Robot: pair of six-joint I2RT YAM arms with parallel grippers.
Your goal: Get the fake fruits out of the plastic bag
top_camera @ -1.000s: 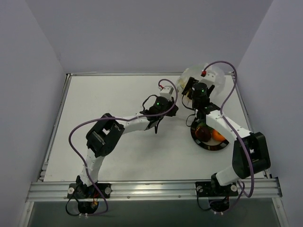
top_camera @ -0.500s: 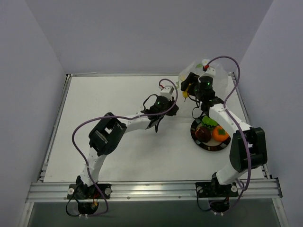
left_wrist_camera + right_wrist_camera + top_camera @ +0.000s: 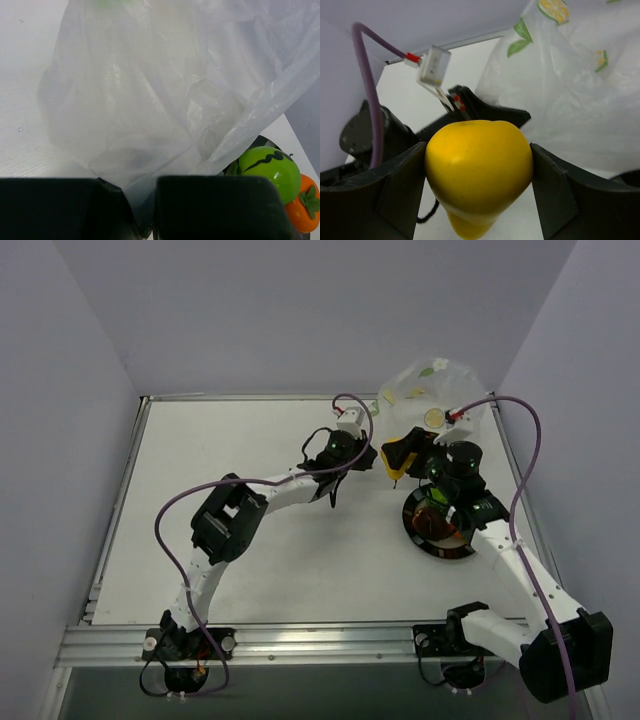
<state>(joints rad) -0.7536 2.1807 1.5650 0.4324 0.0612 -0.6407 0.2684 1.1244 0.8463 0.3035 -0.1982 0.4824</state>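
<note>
1. White bench (image 3: 250,540), pale lilac walls on three sides.
2. Left claw (image 3: 141,205) pinches the plastic bag (image 3: 435,380), lifted at 1 o'clock.
3. Right claw (image 3: 402,458) clamps the yellow fruit (image 3: 477,170), just outside the bag.

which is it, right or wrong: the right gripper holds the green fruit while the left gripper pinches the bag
Wrong on the colour. The right gripper holds the yellow fruit, as the right wrist view shows. The left gripper does pinch the bag.
</note>
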